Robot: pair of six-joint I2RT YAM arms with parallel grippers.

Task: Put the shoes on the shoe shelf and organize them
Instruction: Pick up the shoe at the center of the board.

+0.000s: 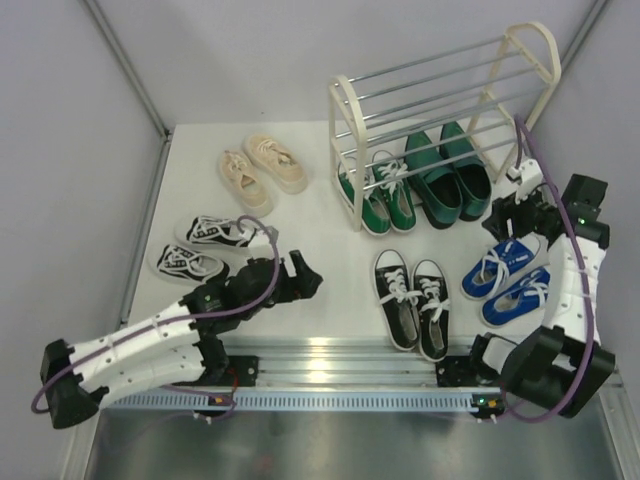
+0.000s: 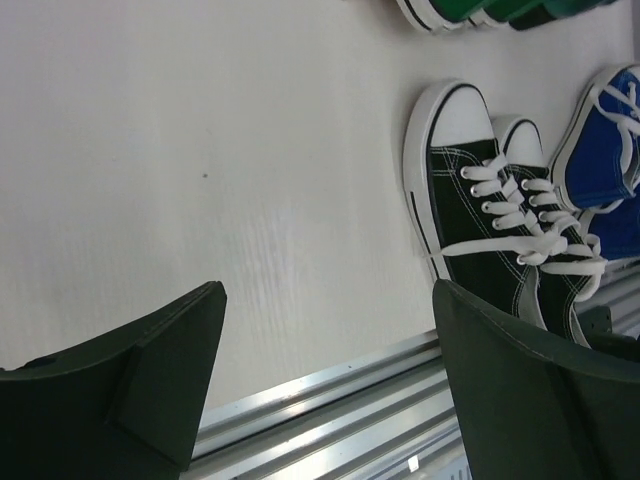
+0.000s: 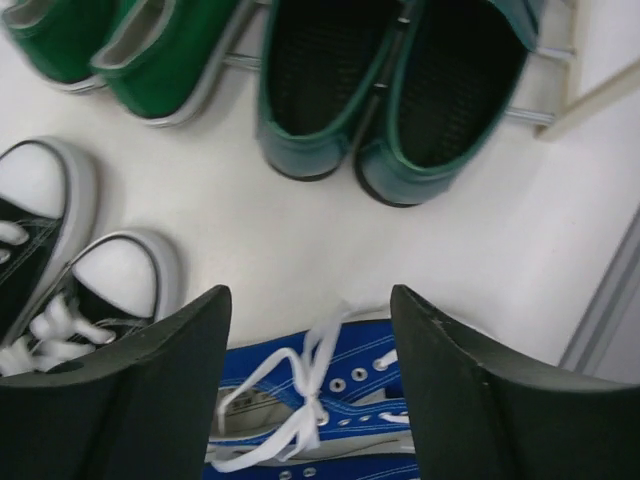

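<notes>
Now right end effector (image 3: 308,300) hovering wide open above blue sneakers (image 3: 330,400), lying at tabletop (image 1: 320,240) 4 o'clock, off shoe shelf (image 1: 346,120). Canvas likely light, floppy; pinching stiffer heel collar seeming safest. Left end effector (image 2: 328,300) gaping, empty.

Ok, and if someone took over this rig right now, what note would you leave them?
Left gripper: open, empty, over bare table beside the black canvas sneakers.
Right gripper: open, empty, above the blue sneakers.
Done: green canvas sneakers and green loafers sit at the bottom of the shoe shelf.
Left: black, blue, cream sneakers and striped sneakers, all on the table.
</notes>
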